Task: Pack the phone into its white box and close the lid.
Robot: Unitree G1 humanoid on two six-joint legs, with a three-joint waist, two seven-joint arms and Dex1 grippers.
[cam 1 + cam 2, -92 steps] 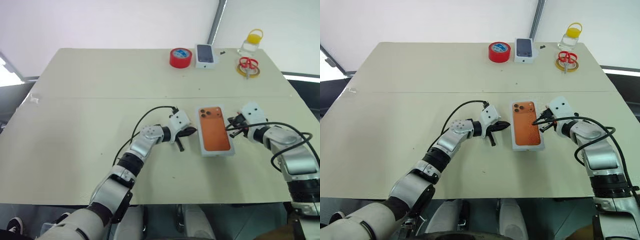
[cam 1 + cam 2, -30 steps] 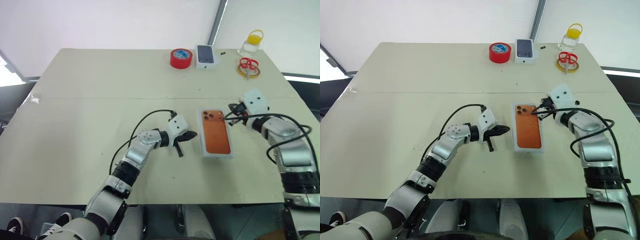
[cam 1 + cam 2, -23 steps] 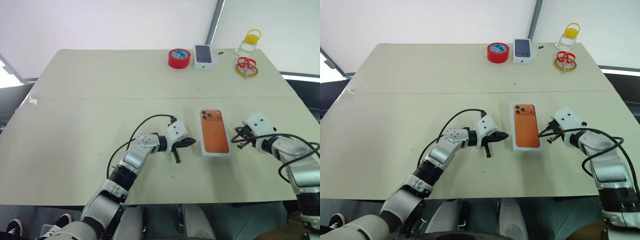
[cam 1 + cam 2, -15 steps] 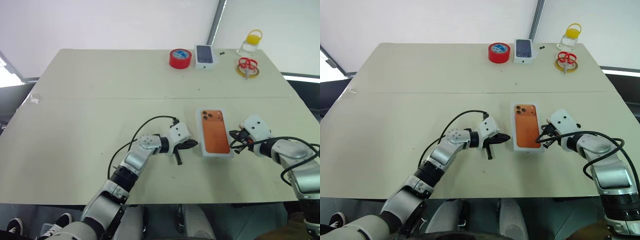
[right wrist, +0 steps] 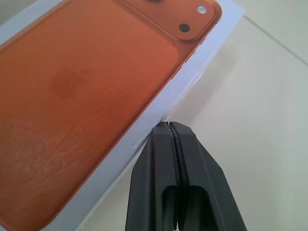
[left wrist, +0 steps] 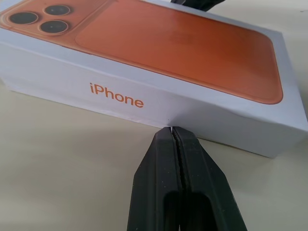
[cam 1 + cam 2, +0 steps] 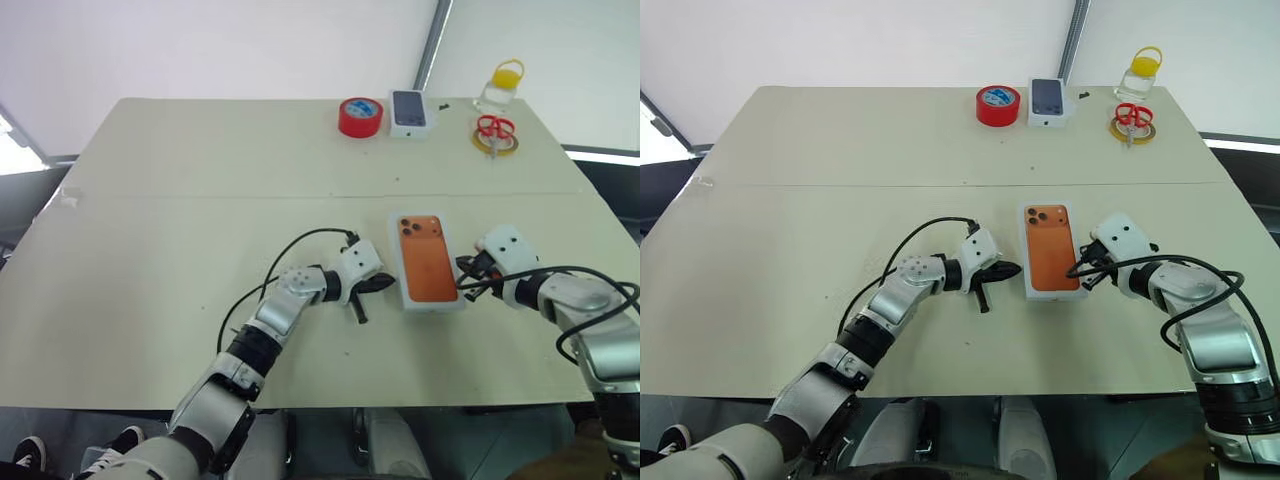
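The lid (image 7: 428,262), white with an orange phone printed on top, lies flat and closed on the table, covering the white box beneath it. The phone is hidden. My left gripper (image 7: 385,283) is shut with nothing in it, and its tips (image 6: 172,130) touch or nearly touch the lid's left side wall (image 6: 144,103), which bears the iPhone lettering. My right gripper (image 7: 462,280) is also shut and holds nothing. Its tips (image 5: 168,126) rest against the lid's right edge (image 5: 159,108), near the middle of that long side.
At the table's far edge stand a red tape roll (image 7: 361,116), a smaller white box with a dark phone picture (image 7: 409,111), red scissors on a yellow tape ring (image 7: 495,133) and a yellow-capped bottle (image 7: 500,85). Cables trail from both wrists.
My right gripper has drawn back along the lid's right side to its middle. The left gripper has stayed at the lid's left side.
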